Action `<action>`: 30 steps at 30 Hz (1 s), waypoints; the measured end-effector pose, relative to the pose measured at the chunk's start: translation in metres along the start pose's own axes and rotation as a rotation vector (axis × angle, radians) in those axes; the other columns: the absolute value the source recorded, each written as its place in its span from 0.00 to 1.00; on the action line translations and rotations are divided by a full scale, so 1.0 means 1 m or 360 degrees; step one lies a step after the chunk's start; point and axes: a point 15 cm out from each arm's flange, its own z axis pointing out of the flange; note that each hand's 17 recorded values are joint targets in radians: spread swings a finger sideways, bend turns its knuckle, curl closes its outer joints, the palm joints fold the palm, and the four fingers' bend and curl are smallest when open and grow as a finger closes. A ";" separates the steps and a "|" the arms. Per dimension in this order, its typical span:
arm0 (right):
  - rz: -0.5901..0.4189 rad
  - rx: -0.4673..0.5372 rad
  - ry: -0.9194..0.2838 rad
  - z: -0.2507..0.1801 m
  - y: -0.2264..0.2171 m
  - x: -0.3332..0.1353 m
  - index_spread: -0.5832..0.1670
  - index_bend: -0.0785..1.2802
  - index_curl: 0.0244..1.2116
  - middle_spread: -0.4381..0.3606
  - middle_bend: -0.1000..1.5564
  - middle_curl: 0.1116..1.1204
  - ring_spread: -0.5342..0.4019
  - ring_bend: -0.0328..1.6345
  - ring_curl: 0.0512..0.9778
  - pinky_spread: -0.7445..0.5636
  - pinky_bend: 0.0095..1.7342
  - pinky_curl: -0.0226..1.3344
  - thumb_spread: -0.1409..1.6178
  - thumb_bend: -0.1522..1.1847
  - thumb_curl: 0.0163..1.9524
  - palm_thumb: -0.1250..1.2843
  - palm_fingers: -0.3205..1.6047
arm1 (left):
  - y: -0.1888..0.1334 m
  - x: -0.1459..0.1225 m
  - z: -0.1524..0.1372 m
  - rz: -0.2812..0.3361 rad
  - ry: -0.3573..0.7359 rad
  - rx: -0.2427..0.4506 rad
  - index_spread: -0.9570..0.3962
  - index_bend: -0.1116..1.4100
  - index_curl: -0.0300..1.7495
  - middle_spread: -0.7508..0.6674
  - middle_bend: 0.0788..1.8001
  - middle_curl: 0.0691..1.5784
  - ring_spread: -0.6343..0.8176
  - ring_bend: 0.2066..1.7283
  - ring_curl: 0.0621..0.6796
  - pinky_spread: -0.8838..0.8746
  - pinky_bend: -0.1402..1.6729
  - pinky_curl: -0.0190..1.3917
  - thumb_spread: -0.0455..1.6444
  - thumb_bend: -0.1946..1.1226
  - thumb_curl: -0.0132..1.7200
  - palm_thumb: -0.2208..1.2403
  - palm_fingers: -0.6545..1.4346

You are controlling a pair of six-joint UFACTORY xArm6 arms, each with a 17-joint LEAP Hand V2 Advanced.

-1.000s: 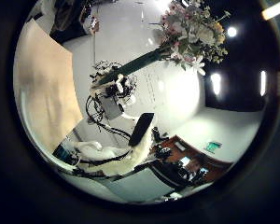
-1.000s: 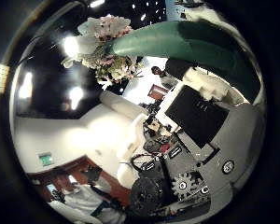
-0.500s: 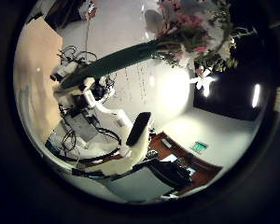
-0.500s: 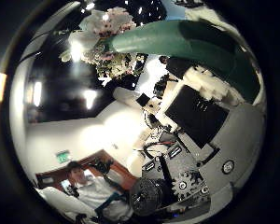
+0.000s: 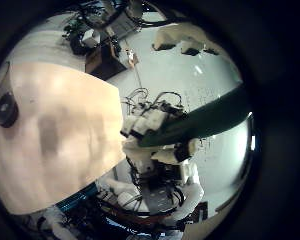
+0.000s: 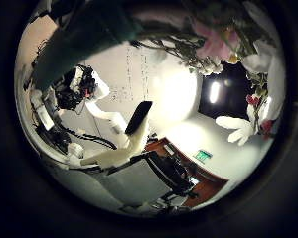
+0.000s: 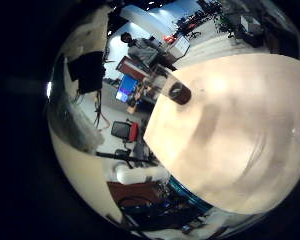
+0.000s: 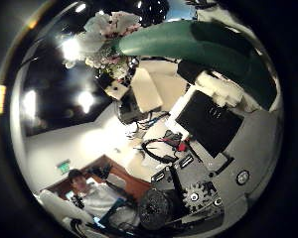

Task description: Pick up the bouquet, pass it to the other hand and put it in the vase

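Bouquet (image 8: 114, 38): green-wrapped stem lying across the right robot hand (image 8: 204, 129), whose fingers curl round it, blossoms clear of the palm. Left robot hand (image 8: 139, 94): close beside the stem, finger state cannot tell. Vase (image 7: 178, 94): upright on table (image 7: 240, 130)

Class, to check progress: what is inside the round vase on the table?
No stems rise from the vase; its inside is hidden. The wrapped bouquet is in the right hand.

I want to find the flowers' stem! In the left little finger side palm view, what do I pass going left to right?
dark vase → tan table → a hand → green bouquet stem
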 end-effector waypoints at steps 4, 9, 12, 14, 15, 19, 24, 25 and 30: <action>-0.0009 -0.0033 0.0009 0.011 0.001 0.000 0.49 0.93 0.71 0.40 0.91 0.61 0.39 0.91 0.65 0.41 0.70 0.68 0.53 0.11 0.67 0.92 0.77 | -0.001 0.005 0.001 -0.0047 0.0083 -0.0025 0.66 0.19 0.22 0.39 0.37 0.37 0.34 0.45 0.28 0.42 0.63 0.06 0.61 0.14 0.20 0.41 0.69; 0.0006 -0.0035 0.0035 0.014 -0.004 0.005 0.49 0.93 0.71 0.40 0.91 0.61 0.39 0.91 0.65 0.41 0.70 0.69 0.53 0.11 0.68 0.92 0.77 | -0.006 0.017 0.006 -0.0076 0.0201 -0.0032 0.54 0.27 0.28 0.29 0.41 0.43 0.19 0.61 0.46 0.28 0.74 0.13 0.64 0.18 0.23 0.56 0.84; 0.0018 -0.0028 0.0063 0.014 -0.005 0.009 0.49 0.93 0.71 0.40 0.91 0.61 0.39 0.92 0.65 0.41 0.70 0.69 0.54 0.11 0.68 0.92 0.76 | -0.009 0.020 0.004 -0.0049 0.0249 -0.0002 0.46 0.36 0.33 0.25 0.45 0.48 0.16 0.68 0.57 0.25 0.80 0.18 0.65 0.23 0.27 0.67 0.89; 0.0035 -0.0022 0.0068 0.014 -0.005 0.012 0.49 0.93 0.71 0.40 0.91 0.61 0.38 0.91 0.65 0.41 0.70 0.69 0.54 0.10 0.67 0.91 0.76 | -0.010 0.023 0.004 -0.0020 0.0268 0.0021 0.41 0.44 0.37 0.23 0.48 0.51 0.15 0.71 0.62 0.25 0.84 0.20 0.66 0.24 0.29 0.70 0.90; 0.0042 -0.0017 0.0073 0.014 -0.005 0.013 0.49 0.93 0.71 0.40 0.91 0.61 0.38 0.91 0.65 0.41 0.70 0.70 0.54 0.09 0.66 0.89 0.76 | -0.011 0.025 0.003 0.0001 0.0271 0.0044 0.39 0.47 0.39 0.22 0.49 0.52 0.15 0.73 0.64 0.24 0.85 0.21 0.66 0.25 0.30 0.72 0.89; 0.0102 0.0018 0.0081 0.012 -0.009 0.017 0.48 0.89 0.69 0.39 0.88 0.59 0.38 0.88 0.63 0.38 0.67 0.67 0.57 0.06 0.58 0.76 0.74 | -0.015 0.028 -0.012 0.0132 0.0240 0.0156 0.33 0.58 0.46 0.19 0.55 0.56 0.16 0.78 0.71 0.24 0.89 0.25 0.67 0.27 0.33 0.76 0.86; 0.0139 0.0039 0.0057 0.010 -0.011 0.014 0.42 0.67 0.64 0.36 0.77 0.53 0.34 0.83 0.58 0.28 0.63 0.61 0.61 0.08 0.49 0.70 0.58 | -0.016 0.039 -0.017 0.0319 0.0209 0.0217 0.28 0.63 0.52 0.17 0.58 0.60 0.16 0.82 0.78 0.25 0.92 0.29 0.69 0.26 0.37 0.77 0.83; 0.0151 0.0049 0.0040 0.010 -0.013 0.012 0.41 0.59 0.63 0.36 0.73 0.52 0.34 0.83 0.58 0.25 0.64 0.61 0.62 0.08 0.47 0.69 0.51 | -0.016 0.042 -0.018 0.0345 0.0211 0.0226 0.28 0.64 0.53 0.17 0.59 0.60 0.16 0.82 0.78 0.25 0.93 0.30 0.69 0.26 0.37 0.77 0.83; 0.0204 0.0063 -0.0067 0.013 -0.020 -0.002 0.36 0.41 0.52 0.40 0.57 0.42 0.37 0.74 0.50 0.37 0.58 0.58 0.63 0.09 0.40 0.66 0.22 | -0.015 0.067 -0.028 0.0478 0.0203 0.0305 0.25 0.65 0.57 0.17 0.60 0.61 0.17 0.83 0.81 0.26 0.94 0.33 0.70 0.26 0.40 0.78 0.82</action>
